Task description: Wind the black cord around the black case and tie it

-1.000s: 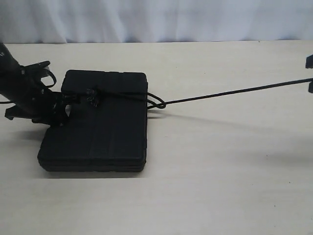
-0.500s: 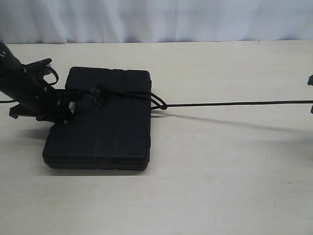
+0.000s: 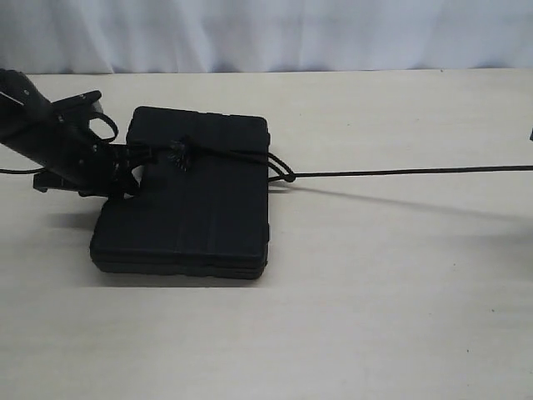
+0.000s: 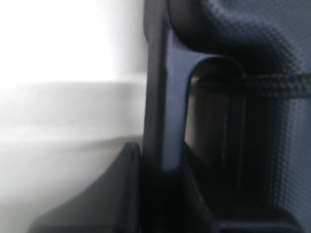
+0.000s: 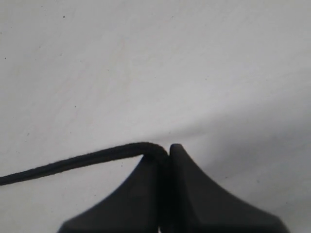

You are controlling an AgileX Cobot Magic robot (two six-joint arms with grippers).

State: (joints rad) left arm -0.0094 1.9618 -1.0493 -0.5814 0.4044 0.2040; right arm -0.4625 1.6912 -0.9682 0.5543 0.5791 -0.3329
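The black case [image 3: 196,221] lies flat on the table, left of centre. The black cord [image 3: 400,172] crosses its far part, with a frayed knot [image 3: 179,156] on the lid and loops at the right edge [image 3: 281,173]. From there it runs taut to the right, out of the exterior view. My left gripper [image 3: 129,171] is at the case's left side. In the left wrist view it [image 4: 163,162] is opening around the case's handle bar [image 4: 167,97], with the cord [image 4: 272,85] stretched across the slot. My right gripper [image 5: 167,153] is shut on the cord [image 5: 73,162] above the bare table.
The pale tabletop [image 3: 375,283] spreads in front of and to the right of the case. A white curtain [image 3: 266,33] hangs behind the far table edge. A thin robot cable [image 3: 12,171] trails off at the left.
The case and my left gripper have shifted to the right. The cord's right end has dropped to nearly level and stayed taut. The right gripper has slipped out of the exterior view.
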